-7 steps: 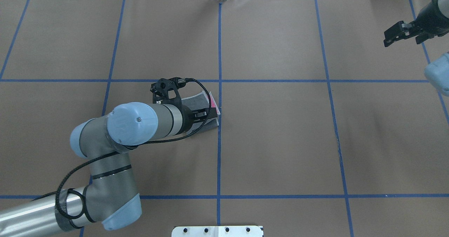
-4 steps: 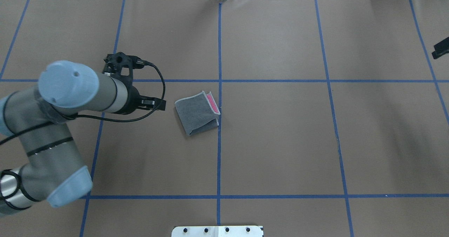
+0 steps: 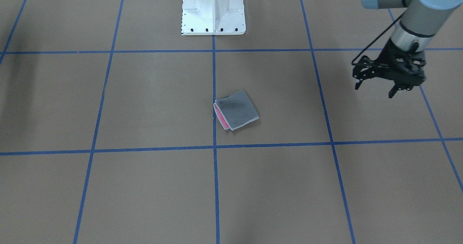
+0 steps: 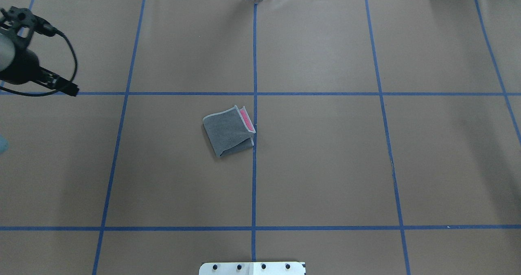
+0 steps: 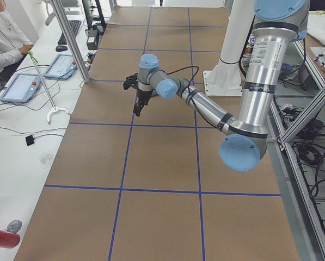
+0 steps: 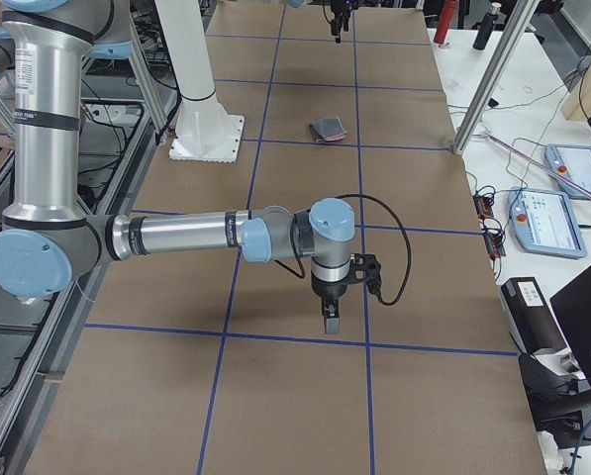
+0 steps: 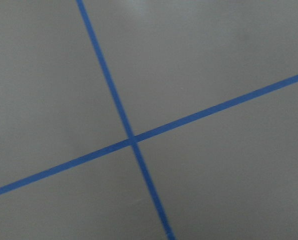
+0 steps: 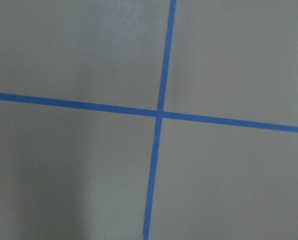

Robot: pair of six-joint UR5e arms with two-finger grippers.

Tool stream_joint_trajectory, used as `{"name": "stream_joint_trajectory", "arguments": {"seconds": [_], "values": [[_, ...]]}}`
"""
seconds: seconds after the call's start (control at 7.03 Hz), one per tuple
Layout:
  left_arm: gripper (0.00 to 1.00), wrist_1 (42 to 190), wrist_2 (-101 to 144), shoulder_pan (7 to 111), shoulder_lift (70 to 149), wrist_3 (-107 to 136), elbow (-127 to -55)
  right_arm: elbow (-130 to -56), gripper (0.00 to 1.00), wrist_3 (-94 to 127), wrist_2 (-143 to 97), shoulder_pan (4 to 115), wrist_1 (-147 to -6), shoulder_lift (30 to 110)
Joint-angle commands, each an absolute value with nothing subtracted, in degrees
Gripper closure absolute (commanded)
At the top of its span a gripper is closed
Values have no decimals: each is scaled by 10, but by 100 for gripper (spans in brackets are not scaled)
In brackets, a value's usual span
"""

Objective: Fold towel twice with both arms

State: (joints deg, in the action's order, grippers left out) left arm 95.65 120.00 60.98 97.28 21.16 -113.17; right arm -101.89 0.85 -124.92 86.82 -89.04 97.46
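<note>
The towel [image 4: 228, 130] lies folded near the table's middle, grey face up, with a pink strip at its right edge. It also shows in the front view [image 3: 237, 110] and, small, in the right side view [image 6: 327, 130]. My left gripper [image 4: 68, 88] hangs above the table at the far left edge, well away from the towel. In the front view [image 3: 398, 91] its jaws look apart and empty. My right gripper [image 6: 331, 322] shows only in the right side view, pointing down over a tape line. I cannot tell if it is open.
Brown paper with blue tape lines [image 4: 254, 165] covers the table. The white pedestal base [image 3: 213, 14] stands at the robot's edge. A side bench with tablets [image 5: 29, 81] and a seated person [image 5: 1, 32] runs along the far side. Both wrist views show only paper and tape.
My left gripper has left the towel and swung away to the far left edge. My right gripper has moved out of the overhead view on the right. The towel has stayed folded in place.
</note>
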Motion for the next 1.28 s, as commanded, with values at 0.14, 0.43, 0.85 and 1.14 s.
{"name": "stream_joint_trajectory", "arguments": {"seconds": [0.14, 0.43, 0.85, 1.14], "values": [[0, 937, 1337, 825, 905, -84, -1023, -1019, 0, -26, -1296, 915, -889, 1034], [0, 905, 1339, 852, 889, -141, -970, -1008, 0, -24, -1296, 915, -888, 1034], [0, 863, 1344, 908, 865, -144, -979, -1005, 0, -19, -1295, 915, -887, 1033], [0, 860, 1338, 911, 860, -142, -987, -1006, 0, -18, -1294, 915, -886, 1032]]}}
